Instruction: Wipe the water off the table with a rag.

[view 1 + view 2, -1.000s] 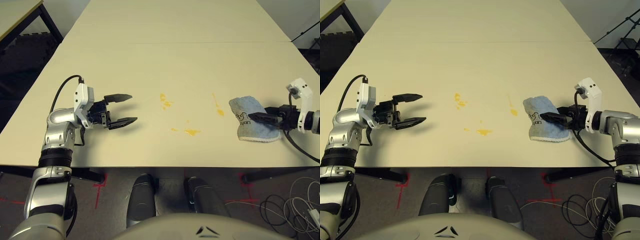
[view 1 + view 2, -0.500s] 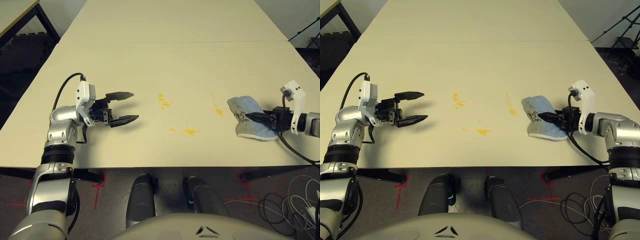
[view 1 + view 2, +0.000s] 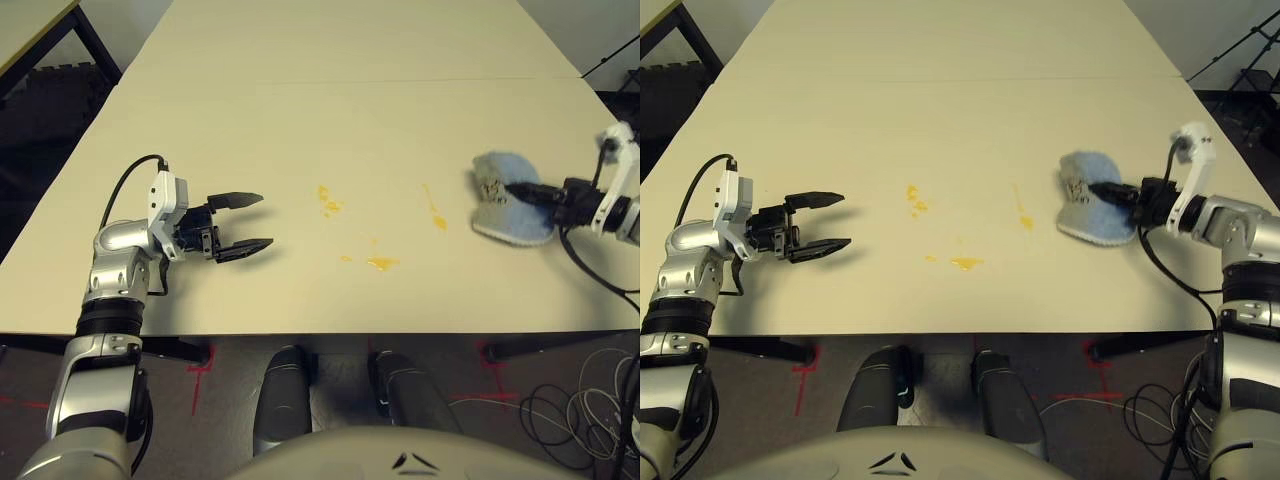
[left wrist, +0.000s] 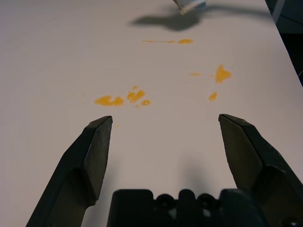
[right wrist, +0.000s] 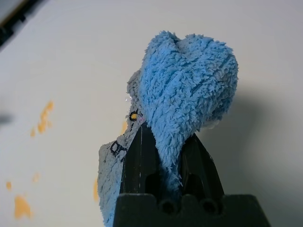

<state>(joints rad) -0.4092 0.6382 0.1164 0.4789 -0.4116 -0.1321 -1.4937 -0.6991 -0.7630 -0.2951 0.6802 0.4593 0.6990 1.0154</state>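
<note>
The light blue rag (image 3: 505,195) hangs bunched just above the pale table (image 3: 350,130) at the right, with my right gripper (image 3: 522,190) shut on it; its black fingers (image 5: 137,156) pinch the terry cloth (image 5: 184,99). Yellow-orange water splotches lie mid-table: one (image 3: 329,201) at centre, a thin drip (image 3: 435,212) left of the rag, and a puddle (image 3: 381,263) nearer the front edge. My left gripper (image 3: 245,222) is open at the left, its fingers (image 4: 97,146) spread over bare table with the splotches (image 4: 123,98) beyond them.
A thin seam (image 3: 350,84) crosses the table far behind the spill. A smaller black-framed table (image 3: 40,30) stands at the far left. Cables (image 3: 590,400) lie on the floor at the lower right.
My right gripper has lifted the rag off the table and drawn it slightly right and back. The left gripper shifted slightly and stays open.
</note>
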